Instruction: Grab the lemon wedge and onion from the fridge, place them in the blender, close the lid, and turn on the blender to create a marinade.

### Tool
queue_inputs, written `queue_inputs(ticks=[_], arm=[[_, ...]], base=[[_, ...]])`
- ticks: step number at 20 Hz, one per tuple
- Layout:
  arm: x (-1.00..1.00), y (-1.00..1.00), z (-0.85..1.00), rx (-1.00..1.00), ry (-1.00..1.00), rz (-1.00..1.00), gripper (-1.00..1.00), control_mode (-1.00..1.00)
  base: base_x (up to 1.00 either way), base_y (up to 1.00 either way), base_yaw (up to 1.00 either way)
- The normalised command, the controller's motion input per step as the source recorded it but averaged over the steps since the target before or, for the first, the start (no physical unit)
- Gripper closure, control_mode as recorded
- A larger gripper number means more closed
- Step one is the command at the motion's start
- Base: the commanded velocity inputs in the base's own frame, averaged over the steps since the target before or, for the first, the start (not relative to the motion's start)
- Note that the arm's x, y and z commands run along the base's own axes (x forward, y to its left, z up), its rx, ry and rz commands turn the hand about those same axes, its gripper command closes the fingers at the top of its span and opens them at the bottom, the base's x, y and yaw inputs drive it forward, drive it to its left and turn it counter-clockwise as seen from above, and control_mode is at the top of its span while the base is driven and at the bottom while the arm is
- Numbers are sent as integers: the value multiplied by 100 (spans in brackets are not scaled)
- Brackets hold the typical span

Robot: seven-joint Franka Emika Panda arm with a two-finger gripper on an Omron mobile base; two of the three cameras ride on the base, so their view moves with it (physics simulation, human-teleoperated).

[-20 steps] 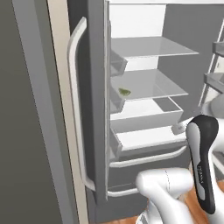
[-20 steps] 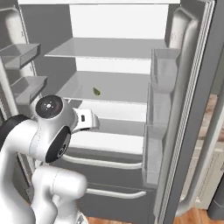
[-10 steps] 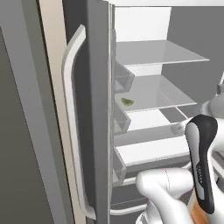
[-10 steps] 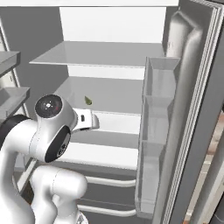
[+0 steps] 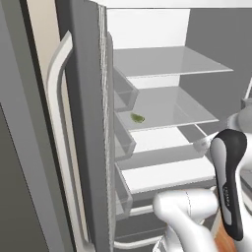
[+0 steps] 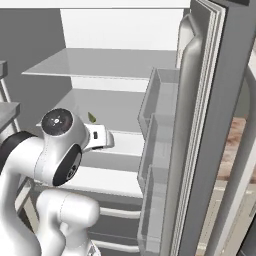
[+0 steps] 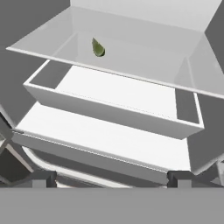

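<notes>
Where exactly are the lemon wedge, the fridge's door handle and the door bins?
lemon wedge [image 5: 138,118]: left base view, its middle.
door handle [image 5: 58,142]: left base view, mid-bar.
door bins [image 6: 156,145]: right base view, middle bin's wall.

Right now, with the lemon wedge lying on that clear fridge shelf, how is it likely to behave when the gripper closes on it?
The lemon wedge is tiny, so probably very light. On the smooth shelf it may skid if nudged. Its tapered shape could squirt out of the open gripper.
</notes>
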Motion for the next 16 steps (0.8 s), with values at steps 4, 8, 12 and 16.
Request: queue_inputs(ticks=[4,8,12,16], arm=[[0,0,0,0,0,0,-100,100],[37,8,1,0,3,0,-100,-100],[67,48,2,0,9,0,-100,-100],[61,44,0,0,18,0,-100,-100]], base=[[38,2,0],[10,3,0],[0,0,0],[0,0,0]])
